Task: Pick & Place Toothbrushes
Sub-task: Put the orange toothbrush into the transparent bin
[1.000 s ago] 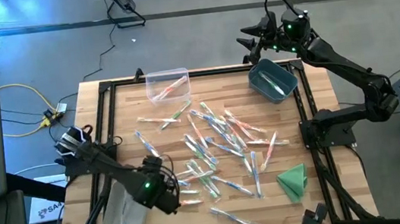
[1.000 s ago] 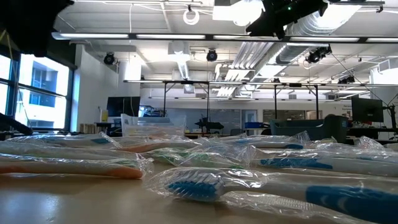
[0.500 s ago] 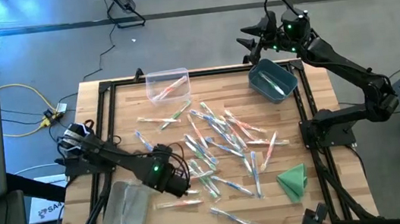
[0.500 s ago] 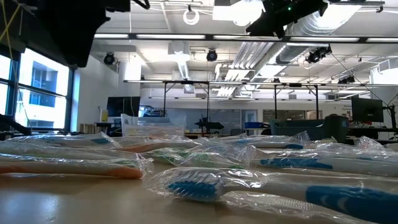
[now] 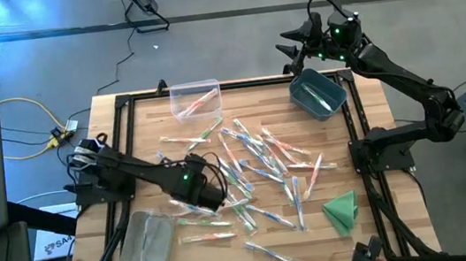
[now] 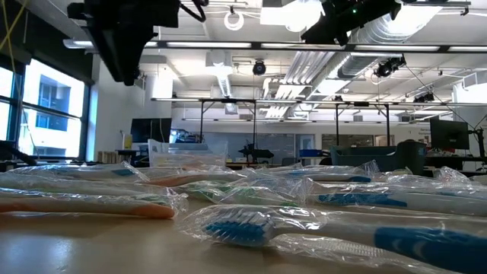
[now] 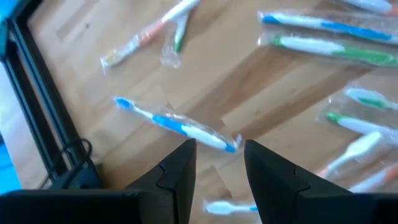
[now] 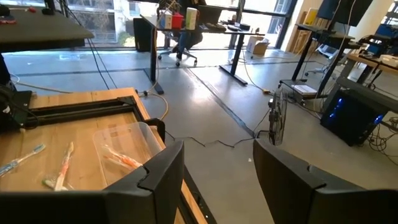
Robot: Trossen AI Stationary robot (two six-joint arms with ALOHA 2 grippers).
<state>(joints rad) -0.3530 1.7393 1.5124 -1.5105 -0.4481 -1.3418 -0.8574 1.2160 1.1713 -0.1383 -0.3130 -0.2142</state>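
Dozens loose: the toothbrushes (image 5: 255,168) lie scattered across the middle of the wooden surface (image 5: 144,128), a few already in the clear bin (image 5: 195,99) at upper centre of the high view
Left gripper (image 5: 208,194): on the move, it has swung from the lower left, over the clear tub (image 5: 145,245), up and right to the left edge of the pile
Left fingers (image 7: 177,171): parted, nothing between them
Under the left: in its wrist view a blue-handled toothbrush (image 7: 176,124) in its wrapper lies just ahead of the tips, not touched
Meaning: looks like the arm has finished one trip and is lining up the next pick, and that blue one is the likely target
Right gripper (image 5: 296,49): unchanged, parked beyond the upper right edge of the surface, next to the blue-grey bin (image 5: 318,93)
Right fingers (image 8: 158,177): apart and empty
Green cloth (image 5: 342,210): lower right, untouched
Progress: early, most of the pile is yet to go
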